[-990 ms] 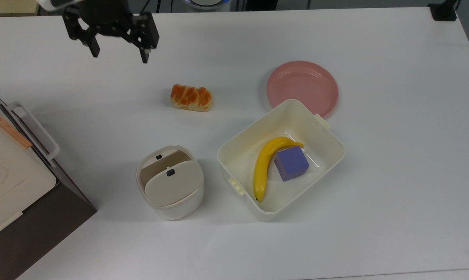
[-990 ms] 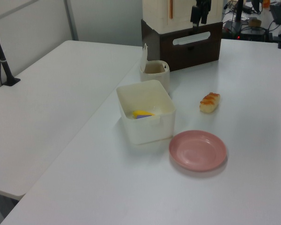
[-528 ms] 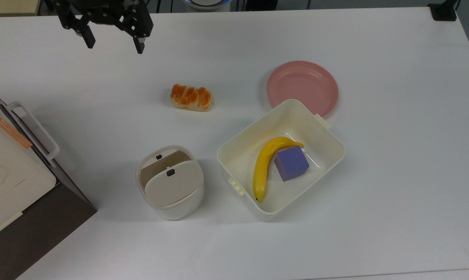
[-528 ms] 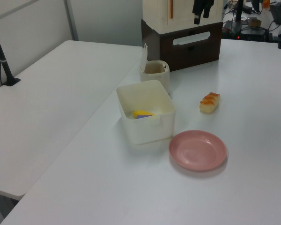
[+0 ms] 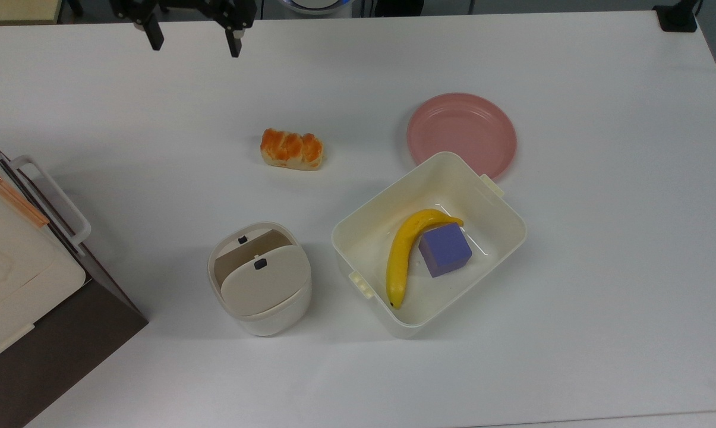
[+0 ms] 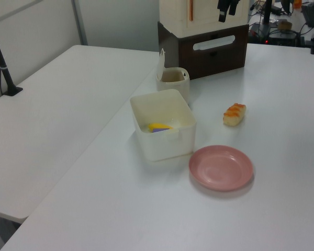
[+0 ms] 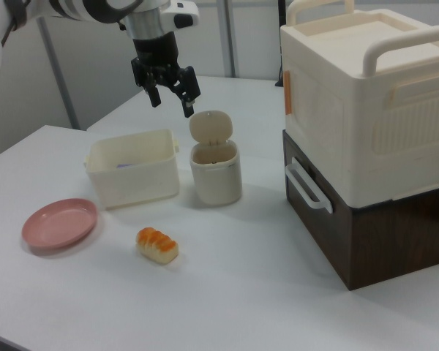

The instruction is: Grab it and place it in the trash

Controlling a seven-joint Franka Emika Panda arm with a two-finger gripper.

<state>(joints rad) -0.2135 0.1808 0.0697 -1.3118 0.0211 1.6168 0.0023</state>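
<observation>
My gripper point(image 5: 194, 41) hangs open at the far-left top edge of the top view, high above the table, with nothing between its fingers. In the right view the gripper point(image 7: 170, 102) hovers above and to the left of the trash point(image 7: 214, 164). In the left view the gripper point(image 6: 226, 7) shows against the stacked box. The trash point(image 5: 259, 279) is a small rounded cream bin with a swing lid, a brown inner flap and two black tabs, and it stands left of the tub. The "it" of the task is out of view.
An orange-glazed bread loaf point(image 5: 292, 149) lies mid-table. A pink plate point(image 5: 461, 134) sits behind a cream tub point(image 5: 393, 199) holding a banana point(image 5: 402, 255) and a purple cube point(image 5: 445, 249). A tall cream-and-brown box point(image 5: 13, 267) stands at the top view's left edge.
The open gripper has risen and drifted toward the top view's top edge and a little to its right. Nothing on the table has moved.
</observation>
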